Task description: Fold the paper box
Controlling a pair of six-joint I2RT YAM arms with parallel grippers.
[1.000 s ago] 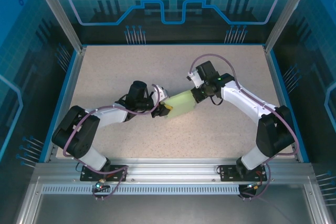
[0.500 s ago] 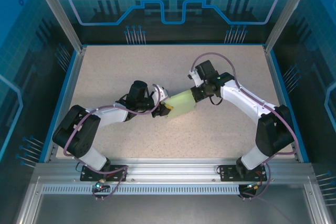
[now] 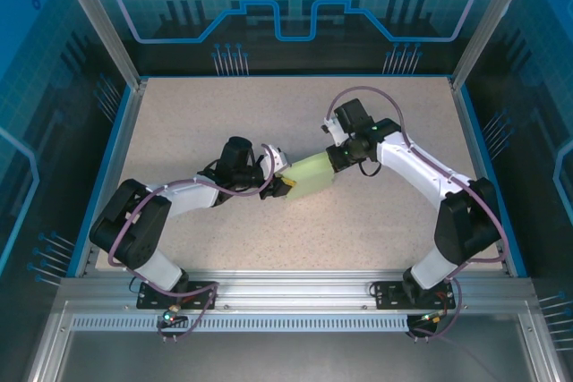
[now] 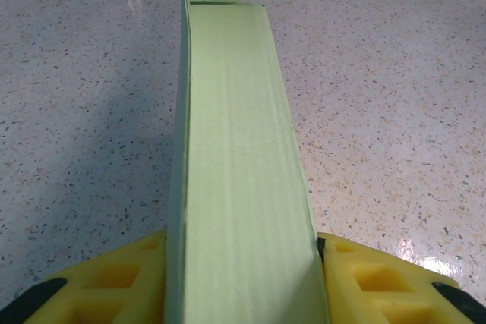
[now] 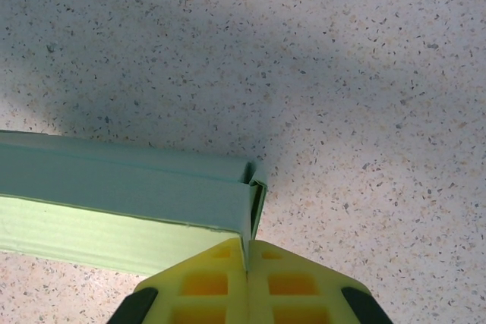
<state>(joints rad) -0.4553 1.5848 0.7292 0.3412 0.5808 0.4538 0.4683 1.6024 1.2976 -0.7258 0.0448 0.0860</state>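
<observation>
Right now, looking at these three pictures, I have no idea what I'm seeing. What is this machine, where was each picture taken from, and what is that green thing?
These are two robot arms bolted at the near edge of a speckled table. The wide picture comes from a fixed camera above and behind them. The two close-ups come from a small camera on each arm's wrist, so that arm's own yellow fingers show at the bottom. Between the arms is the paper box, pale green card already folded into a slim rectangular shape. The left end effector clamps one end of it, with a finger on each side. The right end effector is shut and seems to pinch a thin edge at the other end.
</observation>
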